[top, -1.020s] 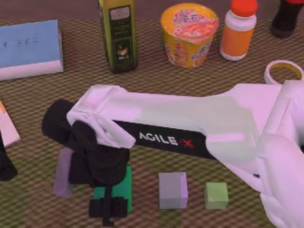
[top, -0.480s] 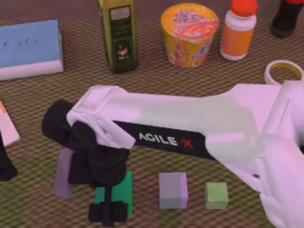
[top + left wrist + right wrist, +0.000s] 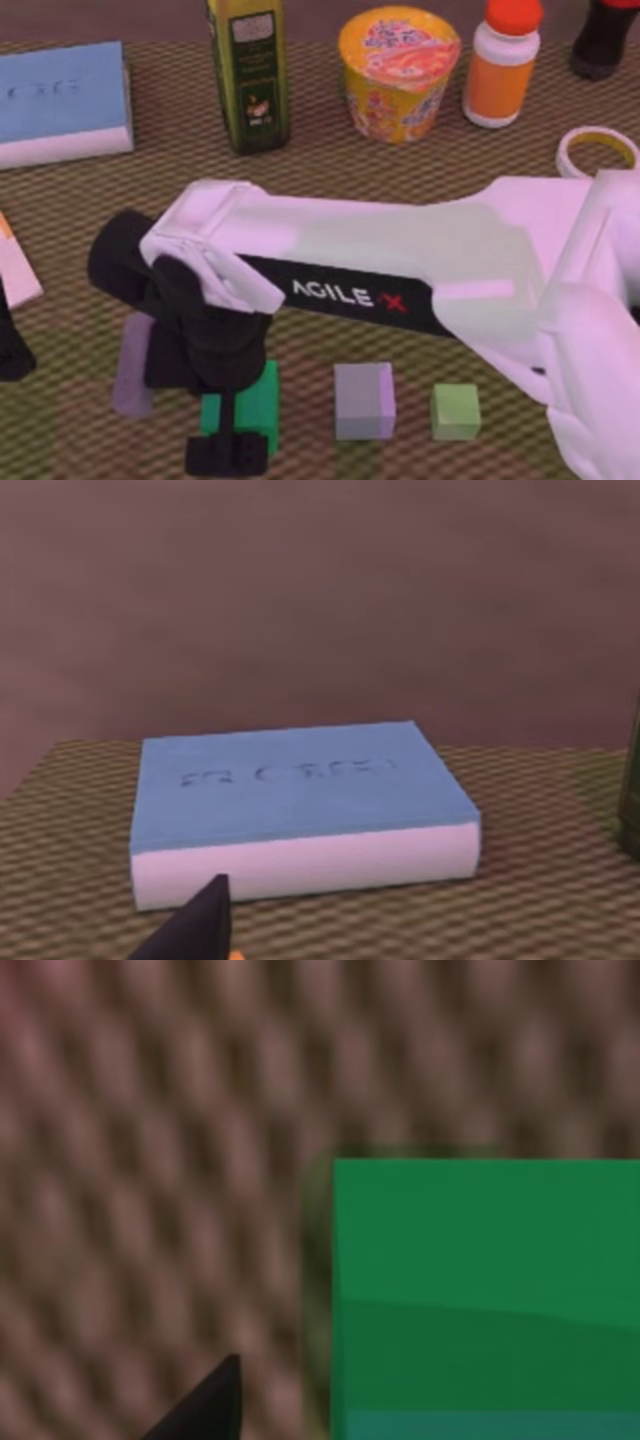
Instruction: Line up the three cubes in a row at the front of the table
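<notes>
The right arm reaches from the right side across the tabletop (image 3: 90, 200) to the front left part. Its tool (image 3: 228, 455) hangs right over the emerald-green cube (image 3: 258, 402), which sits near the front edge. The black tool covers part of that cube in the top view, and I cannot tell if its fingers are open or closed, or if they grip the cube. In the right wrist view the green cube fills one side, very close, with the brown cloth beside it and one dark fingertip (image 3: 205, 1405) apart from the cube.

The lavender-purple cube (image 3: 363, 400) sits just to the right of the green one, near the front edge. The small mint-green cube (image 3: 455, 411) sits to the right of that. The three make a row along the front, with gaps between them.

The left arm is parked at the left edge, and only a dark bit of it shows there.

A blue-topped box (image 3: 62, 102) lies at the back left corner. Along the back edge stand an oil bottle (image 3: 248, 72), a noodle cup (image 3: 399, 72) and an orange bottle (image 3: 503, 65).
</notes>
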You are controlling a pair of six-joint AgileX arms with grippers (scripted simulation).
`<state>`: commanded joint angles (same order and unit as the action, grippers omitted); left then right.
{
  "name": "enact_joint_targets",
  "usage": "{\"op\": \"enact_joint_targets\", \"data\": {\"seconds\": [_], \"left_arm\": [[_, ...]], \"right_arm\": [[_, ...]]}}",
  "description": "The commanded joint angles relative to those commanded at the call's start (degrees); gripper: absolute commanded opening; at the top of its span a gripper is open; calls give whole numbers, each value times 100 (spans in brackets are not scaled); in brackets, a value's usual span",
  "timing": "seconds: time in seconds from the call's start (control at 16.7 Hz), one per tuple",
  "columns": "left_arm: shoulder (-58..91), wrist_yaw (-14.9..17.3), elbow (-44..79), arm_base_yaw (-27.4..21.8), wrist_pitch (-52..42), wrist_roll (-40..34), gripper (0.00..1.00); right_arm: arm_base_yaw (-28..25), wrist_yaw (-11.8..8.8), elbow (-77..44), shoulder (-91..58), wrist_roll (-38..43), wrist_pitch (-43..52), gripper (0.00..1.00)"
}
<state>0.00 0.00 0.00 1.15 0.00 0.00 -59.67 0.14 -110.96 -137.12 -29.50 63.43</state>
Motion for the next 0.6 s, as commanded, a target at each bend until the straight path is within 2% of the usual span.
{"op": "enact_joint_targets", "data": {"seconds": [0.18,0.42,0.6], "left_arm": [[0,0,0,0,0,0,100],[0,0,0,0,0,0,100],[0,0,0,0,0,0,100]], "right_arm": [[-15,0,-238,23,-4,234,100],[-39,-4,-984,134,-8,1169,100],[-47,-2,-1248,197,-12,1446,100]]}}
